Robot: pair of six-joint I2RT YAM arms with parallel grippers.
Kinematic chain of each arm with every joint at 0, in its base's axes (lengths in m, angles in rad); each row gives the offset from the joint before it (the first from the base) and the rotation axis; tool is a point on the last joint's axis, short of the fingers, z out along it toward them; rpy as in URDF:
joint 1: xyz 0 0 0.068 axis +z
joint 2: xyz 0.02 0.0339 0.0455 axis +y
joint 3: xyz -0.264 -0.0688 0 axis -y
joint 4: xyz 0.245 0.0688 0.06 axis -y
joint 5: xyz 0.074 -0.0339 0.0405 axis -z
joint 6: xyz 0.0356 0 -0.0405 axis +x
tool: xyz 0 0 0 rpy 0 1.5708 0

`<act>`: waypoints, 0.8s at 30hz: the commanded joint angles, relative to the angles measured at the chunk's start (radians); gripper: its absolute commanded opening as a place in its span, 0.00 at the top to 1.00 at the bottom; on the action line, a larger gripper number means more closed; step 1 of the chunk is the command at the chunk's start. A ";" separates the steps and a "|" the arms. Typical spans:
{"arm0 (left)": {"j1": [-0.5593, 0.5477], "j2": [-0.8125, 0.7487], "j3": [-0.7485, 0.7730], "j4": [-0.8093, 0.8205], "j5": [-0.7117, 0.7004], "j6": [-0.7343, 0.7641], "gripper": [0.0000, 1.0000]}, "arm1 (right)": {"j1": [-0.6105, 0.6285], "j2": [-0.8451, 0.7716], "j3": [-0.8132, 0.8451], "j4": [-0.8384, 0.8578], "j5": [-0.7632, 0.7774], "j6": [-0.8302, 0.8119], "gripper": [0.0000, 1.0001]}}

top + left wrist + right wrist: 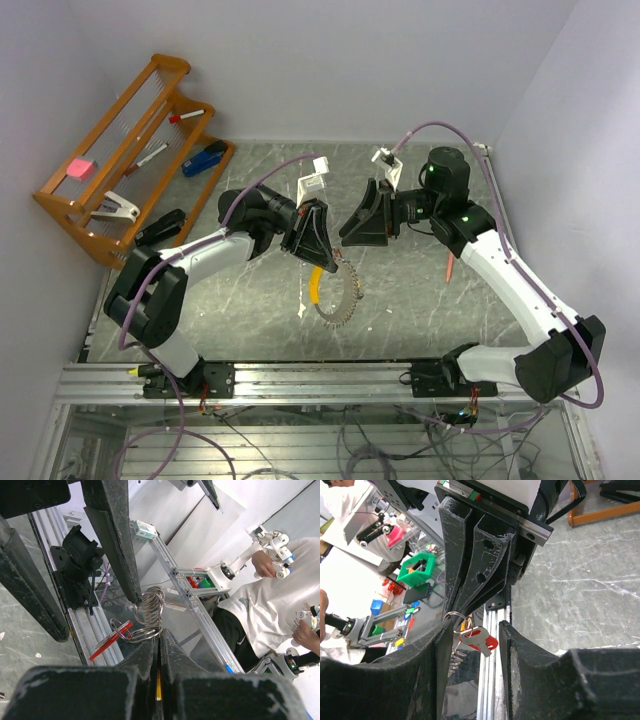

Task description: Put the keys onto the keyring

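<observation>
Left tool [160,641] clamps keyring [148,614]; right tool [474,629] gapes just short of red key [482,641], seen from above.

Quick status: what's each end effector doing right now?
Left end effector: closed on the silvery coiled metal keyring with the yellow-orange tag.
Right end effector: jaws apart just short of the small red-headed key; not gripping it.

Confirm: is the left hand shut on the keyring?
Shut: the left hand has its fingers meeting without a gap, pinching the keyring at its coils.
</observation>
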 commanded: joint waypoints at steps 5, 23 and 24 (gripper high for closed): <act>-0.007 -0.002 0.034 0.270 0.025 -0.172 0.93 | 0.004 0.017 -0.005 0.034 -0.021 0.011 0.63; -0.008 0.004 0.047 0.270 0.025 -0.177 0.93 | 0.007 0.017 0.003 0.048 -0.028 0.026 0.96; -0.007 0.007 0.049 0.270 0.025 -0.177 0.93 | 0.007 0.016 0.003 0.047 -0.026 0.026 0.97</act>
